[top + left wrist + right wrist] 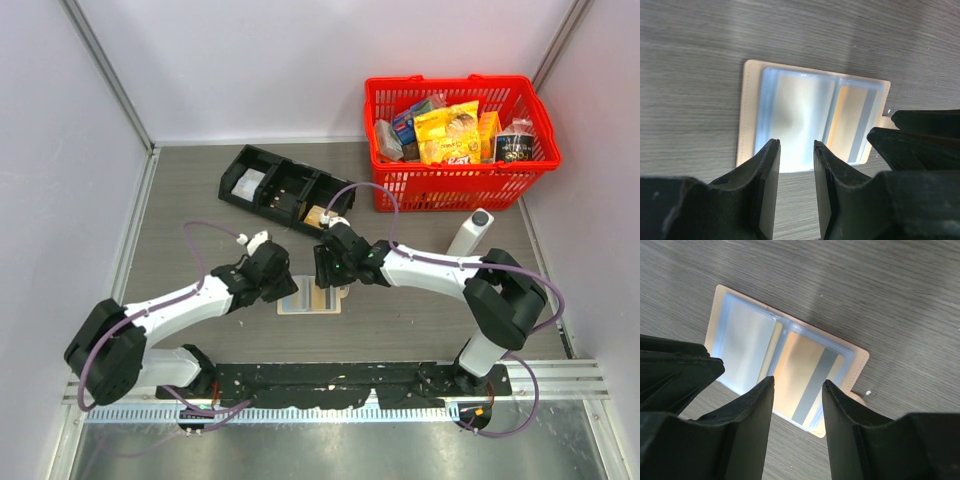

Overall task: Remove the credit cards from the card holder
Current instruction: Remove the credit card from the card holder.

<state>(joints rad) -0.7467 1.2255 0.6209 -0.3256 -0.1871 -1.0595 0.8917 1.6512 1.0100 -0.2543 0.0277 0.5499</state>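
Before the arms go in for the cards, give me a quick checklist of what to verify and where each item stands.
1. Card holder open and lying flat: ok.
2. Striped yellowish card showing in its right half: ok.
3. Left fingers apart, empty, over the left half: ok.
4. Right fingers apart, empty, over the striped card: ok.
5. Card edge sticking out enough to pinch: cannot tell.

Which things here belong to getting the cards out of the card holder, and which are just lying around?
Job:
card holder, open flat
credit cards in its sleeves
left tool
right tool

Lying about:
red basket
snack packs in it
black tray
white cylinder
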